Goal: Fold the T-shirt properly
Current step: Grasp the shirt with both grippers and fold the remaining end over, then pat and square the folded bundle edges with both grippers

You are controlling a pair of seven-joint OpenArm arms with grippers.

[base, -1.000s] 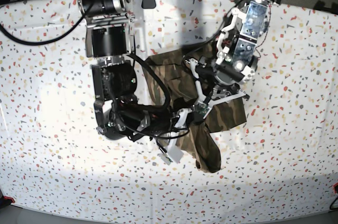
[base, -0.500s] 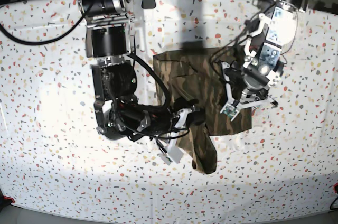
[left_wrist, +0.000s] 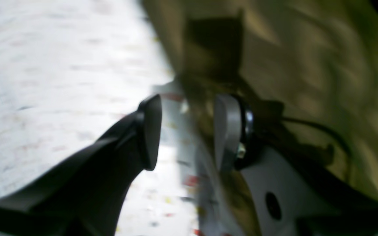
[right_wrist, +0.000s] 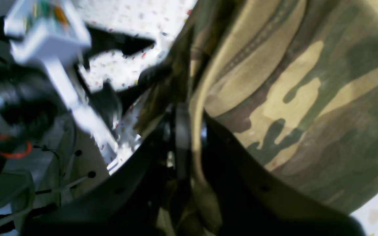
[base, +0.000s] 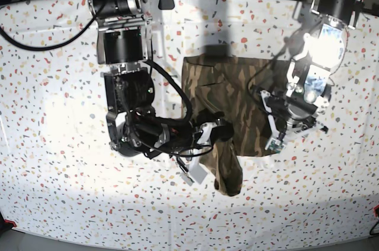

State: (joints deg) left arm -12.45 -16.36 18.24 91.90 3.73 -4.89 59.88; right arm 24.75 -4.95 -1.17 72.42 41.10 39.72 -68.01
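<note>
Right gripper [base: 220, 134]: clamped on the T-shirt [base: 237, 100]; in the right wrist view its jaws sit tight together with a tan-edged fold of the cloth pinched between them.
Left gripper [left_wrist: 187, 132]: jaws spread apart, with a blurred strip of the cloth's edge running through the gap; neither pad presses on it as far as the blur lets one tell. In the base view it sits at the shirt's outer edge, on that view's right.
T-shirt: camouflage cloth lying on the bench [base: 53, 115] between the two arms, spread as a roughly rectangular panel in the middle of the base view. A narrower part hangs down from the right gripper toward the near side, bunched and drooping.
Right arm [base: 127, 91]: reaches in from the base view's left, cables looping over its wrist toward the cloth.
Left arm [base: 323, 32]: comes down from the upper right corner of the base view, brightly lit.
Bench: white with small coloured flecks, showing all round the shirt.
</note>
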